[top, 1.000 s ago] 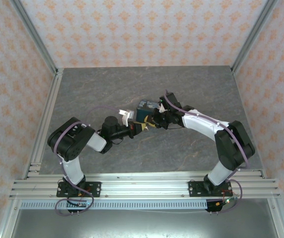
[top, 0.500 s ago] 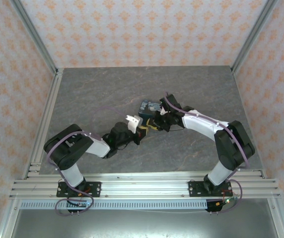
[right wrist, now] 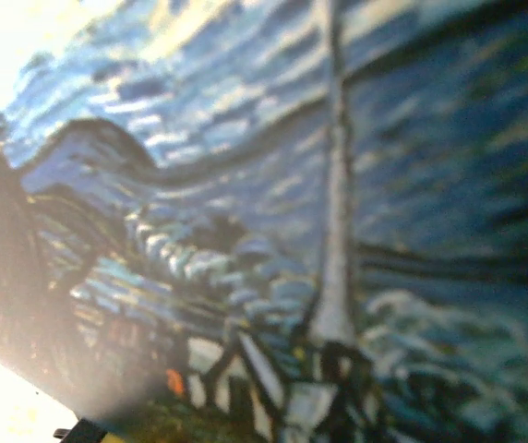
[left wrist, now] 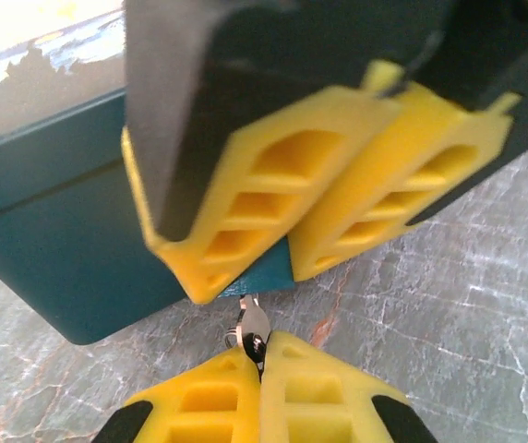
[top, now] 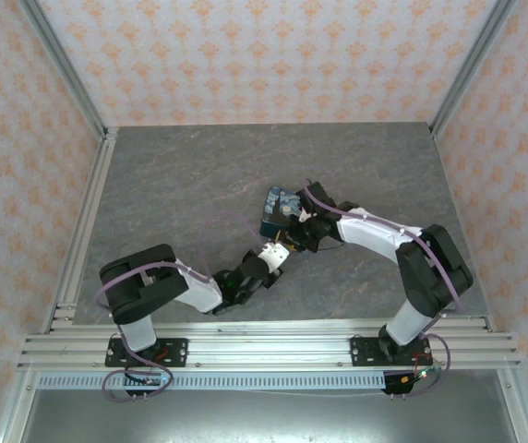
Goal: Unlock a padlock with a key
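My left gripper (left wrist: 262,343) is shut on a small silver key (left wrist: 253,323), whose tip pokes up out of the yellow pads. Just beyond the key are the right gripper's yellow fingers (left wrist: 246,212), pressed together in front of the blue swirl-painted box (left wrist: 52,249). From above, the left gripper (top: 276,256) and the right gripper (top: 294,238) nearly meet, just on the near side of the box (top: 276,203). The padlock is hidden. The right wrist view is a blur of the box's painted face (right wrist: 292,231), very close.
The grey marbled tabletop (top: 181,175) spreads out on all sides of the box. Aluminium rails (top: 84,221) run along its left and near edges, with patterned walls behind. The left arm lies low and stretched across the near middle.
The left arm has dropped low and stretched right, carrying its gripper nearer and to the right, up to the right gripper. The box has shifted slightly right.
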